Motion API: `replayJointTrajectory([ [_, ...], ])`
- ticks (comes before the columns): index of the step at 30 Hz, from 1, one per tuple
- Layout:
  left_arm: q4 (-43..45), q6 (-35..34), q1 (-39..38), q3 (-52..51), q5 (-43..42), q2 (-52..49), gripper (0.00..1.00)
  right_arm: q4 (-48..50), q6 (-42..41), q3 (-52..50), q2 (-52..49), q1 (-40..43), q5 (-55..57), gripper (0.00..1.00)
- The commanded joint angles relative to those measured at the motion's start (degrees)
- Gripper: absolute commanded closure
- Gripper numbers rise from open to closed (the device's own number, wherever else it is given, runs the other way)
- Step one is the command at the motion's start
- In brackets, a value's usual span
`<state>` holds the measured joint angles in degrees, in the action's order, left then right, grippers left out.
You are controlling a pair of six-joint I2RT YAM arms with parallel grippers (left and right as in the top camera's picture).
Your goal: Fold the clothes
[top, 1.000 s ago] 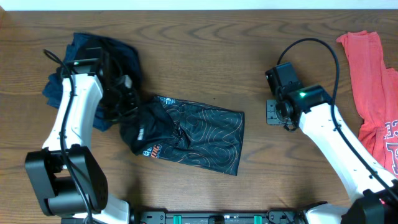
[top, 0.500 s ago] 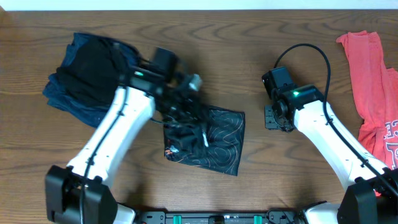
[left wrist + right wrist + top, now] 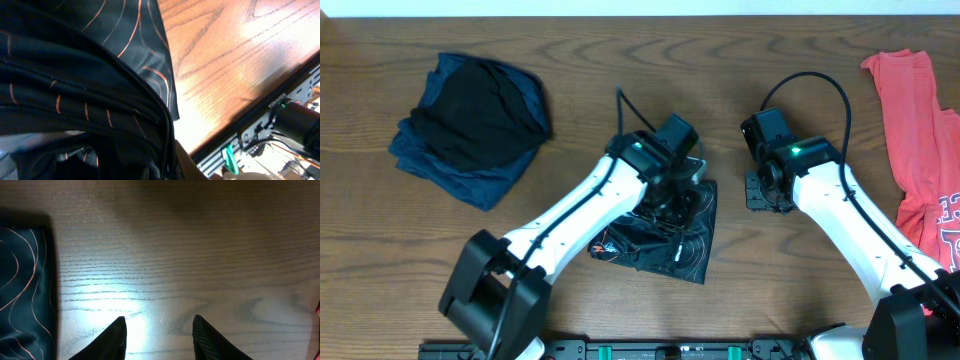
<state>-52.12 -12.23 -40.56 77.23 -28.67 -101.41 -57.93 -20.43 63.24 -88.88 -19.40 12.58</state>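
Overhead: the black jersey [image 3: 692,240], marked with thin orange contour lines, lies bunched near the middle of the wooden table [image 3: 620,70]. The left gripper [image 3: 672,208] is raised over the jersey's far part; whether its fingers clasp the cloth cannot be told. The right gripper [image 3: 756,188] hangs just right of the jersey's right edge, over bare wood. A heap of navy and black garments [image 3: 470,125] sits far left, well apart. A coral-red T-shirt [image 3: 915,150] lies at the right edge.

Left wrist: bunched black jersey [image 3: 75,90] fills the left and middle, hiding the fingers. Bare table [image 3: 225,65] shows to the right.

Right wrist: the right gripper [image 3: 159,335] has its two dark fingertips [image 3: 116,336] spread apart with nothing between them, above bare table [image 3: 200,255]. The jersey's edge [image 3: 22,290] lies at the left.
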Motion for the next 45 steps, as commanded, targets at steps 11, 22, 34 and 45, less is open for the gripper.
replayJointTrajectory([
  [11,4.2,-0.48,-0.68,0.59,-1.31,-1.49,0.62,-0.13,-0.33,-0.2,-0.5,0.26,-0.83,0.58],
  [22,-3.74,2.93,10.6,1.09,11.13,10.19,0.61,9.46,18.8,-0.2,-0.5,-0.48,-32.06,0.57],
  [34,-5.7,1.64,32.04,-0.37,12.68,11.76,0.5,18.34,12.59,-0.2,-3.13,-11.67,-25.7,0.51],
  [45,-5.97,1.64,32.76,-0.57,12.66,7.39,0.48,30.05,12.81,-0.2,-13.51,-13.09,-22.38,0.51],
])
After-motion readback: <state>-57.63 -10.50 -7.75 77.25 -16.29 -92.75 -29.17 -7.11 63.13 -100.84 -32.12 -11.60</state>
